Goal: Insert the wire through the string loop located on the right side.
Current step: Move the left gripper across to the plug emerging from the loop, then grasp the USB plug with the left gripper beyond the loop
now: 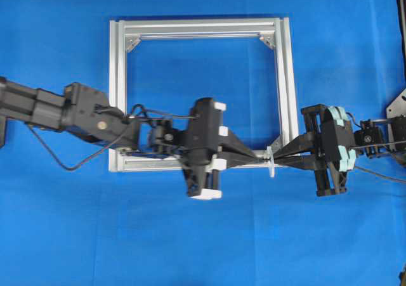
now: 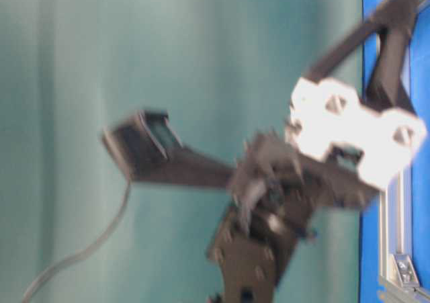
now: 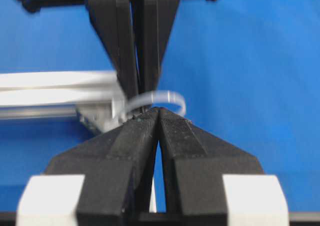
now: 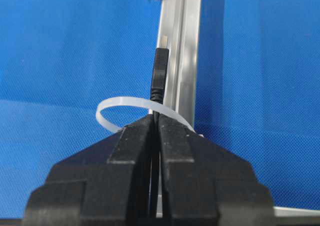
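Wire (image 4: 160, 80): plug tip through string loop (image 4: 142, 108), beside frame (image 4: 182, 45). Right end effector (image 4: 156, 123) clamped on wire; left end effector (image 3: 158, 115) closed, contents unclear. Advice: pull straight, keep loop slack.

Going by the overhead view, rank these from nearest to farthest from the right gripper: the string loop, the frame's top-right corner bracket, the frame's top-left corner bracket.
From the right gripper:
1. String loop, just to its left at the frame's lower right corner.
2. Top-right corner bracket, up the right rail.
3. Top-left corner bracket, diagonally across the frame.
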You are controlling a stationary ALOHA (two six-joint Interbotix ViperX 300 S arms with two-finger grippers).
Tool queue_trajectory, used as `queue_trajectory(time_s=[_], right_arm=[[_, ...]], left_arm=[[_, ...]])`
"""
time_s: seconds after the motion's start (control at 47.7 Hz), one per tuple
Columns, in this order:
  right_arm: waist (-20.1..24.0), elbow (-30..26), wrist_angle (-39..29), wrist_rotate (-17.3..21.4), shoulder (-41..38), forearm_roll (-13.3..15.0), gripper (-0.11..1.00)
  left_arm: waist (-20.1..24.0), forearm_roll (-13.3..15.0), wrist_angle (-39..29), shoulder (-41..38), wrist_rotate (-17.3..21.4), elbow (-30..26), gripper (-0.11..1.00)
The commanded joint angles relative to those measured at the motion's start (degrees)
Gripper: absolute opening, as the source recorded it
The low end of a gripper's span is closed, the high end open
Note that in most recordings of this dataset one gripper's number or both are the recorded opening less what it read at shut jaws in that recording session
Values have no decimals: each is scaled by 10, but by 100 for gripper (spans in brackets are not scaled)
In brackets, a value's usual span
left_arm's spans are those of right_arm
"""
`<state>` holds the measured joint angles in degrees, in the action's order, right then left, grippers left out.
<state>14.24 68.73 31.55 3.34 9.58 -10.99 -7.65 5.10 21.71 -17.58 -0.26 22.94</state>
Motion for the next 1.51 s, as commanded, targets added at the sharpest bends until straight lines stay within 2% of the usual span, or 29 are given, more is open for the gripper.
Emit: queue_trajectory(time_s=[0.0, 0.755, 0.818, 1.028, 1.091, 1.279, 1.489], right_arm=[[-1, -11, 4, 0, 4, -1, -4], [-1, -11, 4, -1, 4, -1, -4], [-2, -11, 4, -1, 4, -1, -4], [-1, -11, 4, -1, 4, -1, -4], [-2, -11, 4, -1, 4, -1, -4], [-1, -11, 4, -1, 4, -1, -4], [-1, -11, 3, -1, 4, -1, -4]], left_arm=[[4, -1, -19, 1, 2, -39, 0], [-7, -1, -25, -2, 2, -37, 1], [-8, -1, -24, -2, 1, -39, 11], [-7, -1, -23, -3, -1, -39, 74], [-8, -1, -23, -3, -1, -40, 87], [-7, -1, -23, -6, -1, -38, 87], [-7, -1, -4, -56, -7, -40, 87]])
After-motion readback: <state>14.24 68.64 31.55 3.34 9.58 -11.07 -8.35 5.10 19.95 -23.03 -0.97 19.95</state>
